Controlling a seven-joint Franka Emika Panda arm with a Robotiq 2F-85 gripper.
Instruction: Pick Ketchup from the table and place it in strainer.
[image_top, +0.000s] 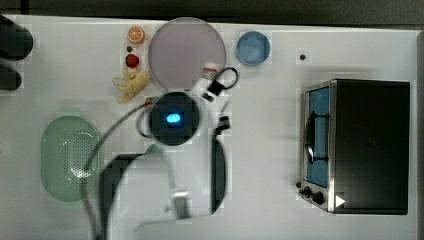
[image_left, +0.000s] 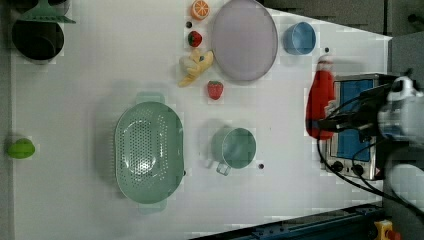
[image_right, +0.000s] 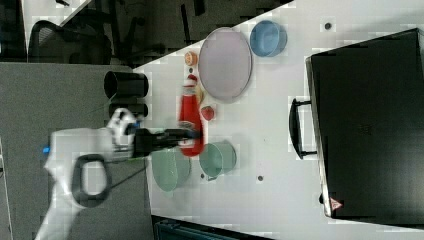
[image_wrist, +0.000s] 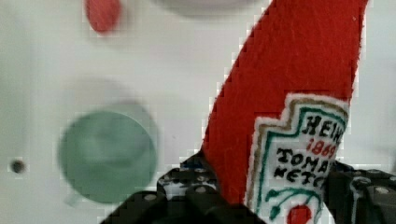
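We judge step 1 done: the hand (image_wrist: 261, 205) grips the Ketchup (image_wrist: 289, 84), lifted, apparently well clear of the table (image_left: 90, 80). Left: carrying it to the empty strainer (image_left: 149, 150) and releasing.

Robot arm (image_right: 65, 150): white rounded housings with black joint bands, blue indicator light on a dark round wrist flange, looping black cables, black gripper (image_right: 187, 134) with screw-studded black fingers (image_wrist: 196, 184).

Ketchup (image_wrist: 289, 93) sitting clamped between black gripper (image_wrist: 261, 205) fingers | green cup (image_wrist: 107, 156) lying beneath | strawberry (image_wrist: 102, 14) lying beyond it
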